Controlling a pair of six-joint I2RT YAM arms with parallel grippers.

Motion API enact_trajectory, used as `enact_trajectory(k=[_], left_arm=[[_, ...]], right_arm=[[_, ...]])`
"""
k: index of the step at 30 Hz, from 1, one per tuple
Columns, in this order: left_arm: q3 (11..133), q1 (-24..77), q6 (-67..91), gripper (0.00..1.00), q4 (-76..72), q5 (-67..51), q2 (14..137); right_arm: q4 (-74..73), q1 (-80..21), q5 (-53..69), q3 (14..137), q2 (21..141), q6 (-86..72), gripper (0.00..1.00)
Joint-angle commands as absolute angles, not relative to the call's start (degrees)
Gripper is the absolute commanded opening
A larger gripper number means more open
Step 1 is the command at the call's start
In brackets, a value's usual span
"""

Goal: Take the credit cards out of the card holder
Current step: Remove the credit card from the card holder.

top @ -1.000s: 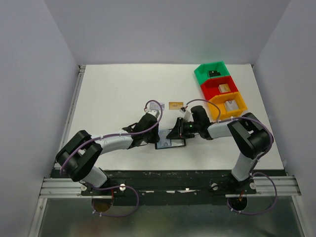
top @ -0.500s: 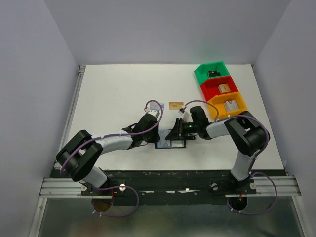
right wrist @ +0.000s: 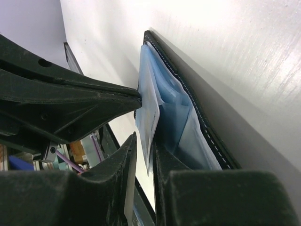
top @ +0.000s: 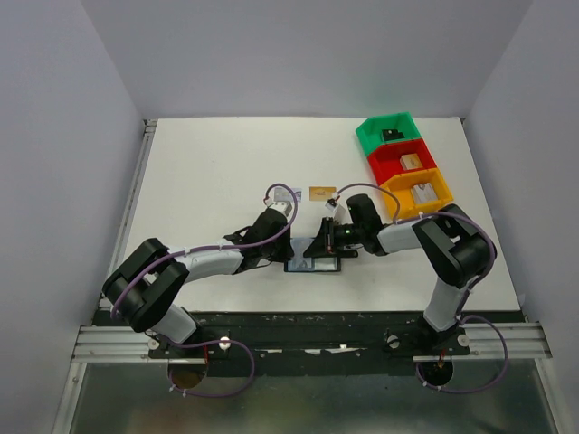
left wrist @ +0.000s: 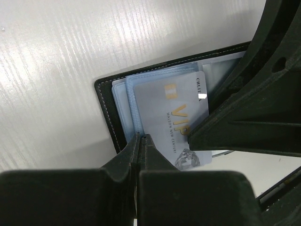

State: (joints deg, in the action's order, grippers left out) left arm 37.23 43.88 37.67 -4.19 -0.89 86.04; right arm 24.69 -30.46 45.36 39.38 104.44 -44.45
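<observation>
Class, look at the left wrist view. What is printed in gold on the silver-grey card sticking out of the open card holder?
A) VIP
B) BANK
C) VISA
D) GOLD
A: the silver-grey card, which pokes out of a blue-grey pocket of the card holder, shows the letters VIP in gold.

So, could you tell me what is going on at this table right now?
Both arms are working on the open card holder. The left gripper, jaws shut, presses on its edge, while the right gripper has its jaws around a silver card that sits partly out of a pocket. A gold card lies loose on the table beyond it.
</observation>
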Motion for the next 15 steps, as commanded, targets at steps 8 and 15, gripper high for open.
enact_trajectory(k=[8,15], left_arm=[[35.2,43.9,38.6,0.03,-1.0,1.2,85.7],[34.9,43.9,38.8,0.00,-1.4,0.9,86.1]], right_arm=[[19.7,-31.2,43.4,39.5,98.6,-41.3,0.25],[18.5,-31.1,43.0,39.0,96.8,-41.0,0.24]])
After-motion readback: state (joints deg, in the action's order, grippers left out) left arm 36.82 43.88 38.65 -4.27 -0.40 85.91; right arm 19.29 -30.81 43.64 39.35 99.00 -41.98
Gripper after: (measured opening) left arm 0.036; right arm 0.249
